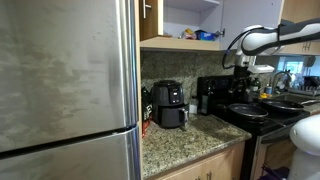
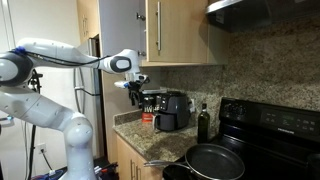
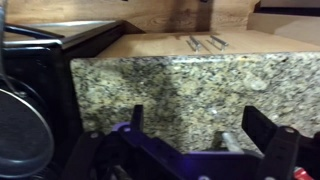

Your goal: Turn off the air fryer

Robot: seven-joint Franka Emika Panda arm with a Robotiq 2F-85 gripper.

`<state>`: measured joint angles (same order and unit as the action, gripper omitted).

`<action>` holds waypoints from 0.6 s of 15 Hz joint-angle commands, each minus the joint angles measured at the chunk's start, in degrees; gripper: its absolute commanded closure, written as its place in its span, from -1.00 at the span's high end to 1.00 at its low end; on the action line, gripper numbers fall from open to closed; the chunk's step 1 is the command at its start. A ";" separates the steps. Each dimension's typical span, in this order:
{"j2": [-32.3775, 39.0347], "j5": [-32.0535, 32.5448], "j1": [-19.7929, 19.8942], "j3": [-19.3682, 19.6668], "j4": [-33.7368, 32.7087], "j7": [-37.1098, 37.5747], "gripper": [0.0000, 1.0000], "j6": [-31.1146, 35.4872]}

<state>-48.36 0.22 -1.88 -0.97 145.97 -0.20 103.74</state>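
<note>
The air fryer [image 1: 168,104] is a squat black box with a front drawer handle. It stands on the granite counter against the backsplash in both exterior views [image 2: 172,111]. My gripper [image 2: 135,88] hangs in the air above the counter, up and to one side of the air fryer and apart from it. It also shows in an exterior view [image 1: 238,60] above the stove. In the wrist view the two dark fingers [image 3: 200,125] stand wide apart with granite countertop and the air fryer's silver handle between them. The gripper is open and empty. The air fryer is partly in the wrist view.
A steel fridge [image 1: 65,90] fills one side. A black stove [image 2: 265,140] with pans [image 2: 215,160] stands beside the counter. A dark bottle [image 2: 204,123] stands between air fryer and stove. Wooden cabinets [image 2: 180,30] hang above, and a red item [image 2: 147,117] sits beside the air fryer.
</note>
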 commanded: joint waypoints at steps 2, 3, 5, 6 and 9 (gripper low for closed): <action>6.93 -9.43 -10.29 -6.62 -2.42 -1.26 1.00 7.86; 3.59 -7.01 -7.62 -5.66 -0.55 0.27 1.00 5.28; 5.35 -8.43 -10.40 -7.47 -1.31 0.37 1.00 7.24; 5.73 -8.51 -10.58 -7.53 -1.55 0.33 1.00 7.32; 13.17 -10.10 -11.02 -8.97 -1.40 0.89 1.00 15.89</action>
<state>-41.97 -8.08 -12.78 -8.49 144.72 0.29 111.97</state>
